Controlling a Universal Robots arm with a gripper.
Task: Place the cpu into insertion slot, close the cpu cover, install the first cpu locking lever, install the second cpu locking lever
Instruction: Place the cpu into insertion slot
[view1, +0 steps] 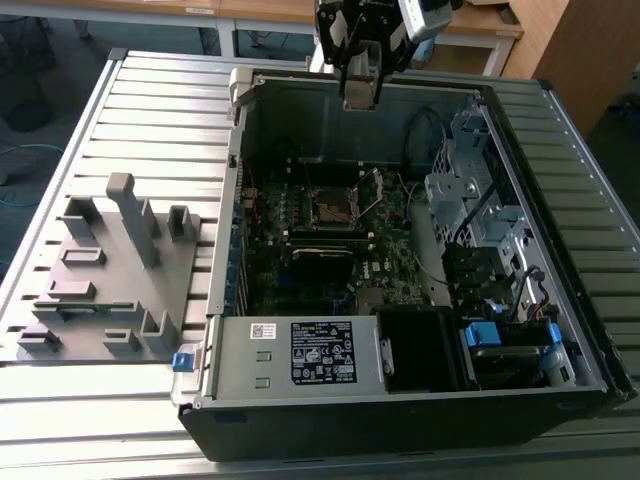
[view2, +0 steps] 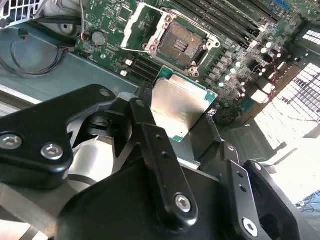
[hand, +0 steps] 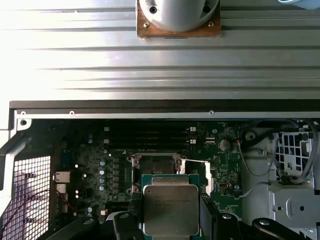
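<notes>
In both wrist views the cpu (view2: 182, 105) (hand: 171, 207), a flat square chip with a dull silver top and green edge, sits between my black fingers (view2: 150, 137). My gripper (view2: 181, 117) (hand: 171, 220) is shut on it. The insertion slot (view2: 180, 45) (hand: 152, 167) lies on the green motherboard (view1: 290, 250) below and ahead of the chip, its dark pin face bare. The cpu cover (view2: 136, 27) (hand: 199, 172), a thin silvery frame, stands flipped open beside the slot. In the exterior view my gripper (view1: 360, 98) hangs over the case's far wall, well above the insertion slot (view1: 330, 208).
The open computer case (view1: 230, 230) lies on a slatted metal table (view1: 150, 120). A labelled power supply (view1: 300, 352) fills the near side, and a drive cage (view1: 470, 190) with cables is at the exterior view's right. A grey fixture block (view1: 110, 270) stands left. Long memory slots (view2: 235, 22) run beside the socket.
</notes>
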